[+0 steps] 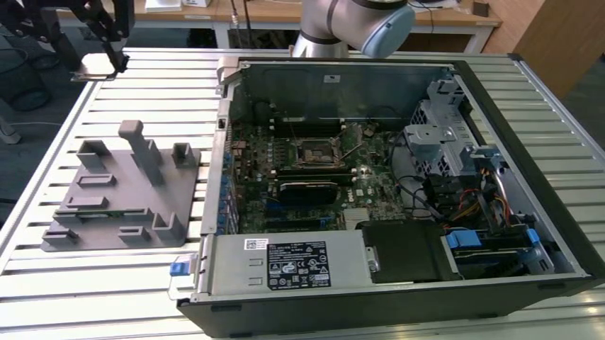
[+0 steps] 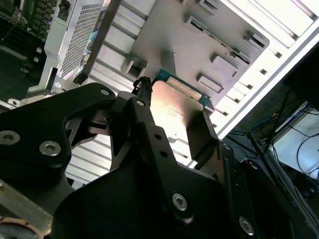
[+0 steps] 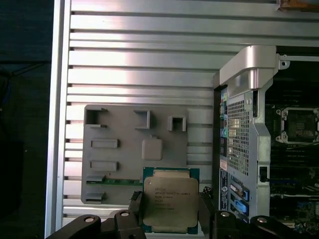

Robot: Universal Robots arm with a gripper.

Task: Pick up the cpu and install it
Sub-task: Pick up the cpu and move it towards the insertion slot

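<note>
The gripper (image 3: 169,211) is closed on the cpu (image 3: 168,191), with one finger against each of two opposite edges. The jaws stand only as wide as the chip, and the pale metal lid faces the first wrist camera. The chip is held flat, roughly level with the slatted table (image 1: 113,283), and is clear of every surface. In the exterior view it hangs over the table's far corner on the exterior view's left, well apart from the grey tray (image 1: 104,234), which sits nearer the camera. The black socket (image 1: 317,151) sits on the board inside the open computer case (image 1: 378,297). It lies well apart from the held chip, toward the exterior view's right, with the case's side wall standing between the two. The chip is near square and shows no marked long axis. In the first wrist view its edges run parallel to the tray's edges and to the socket frame, so it appears squared to its seat, not skewed. Whether the socket's lever stands raised cannot be told. The install is judged not yet done.
</note>
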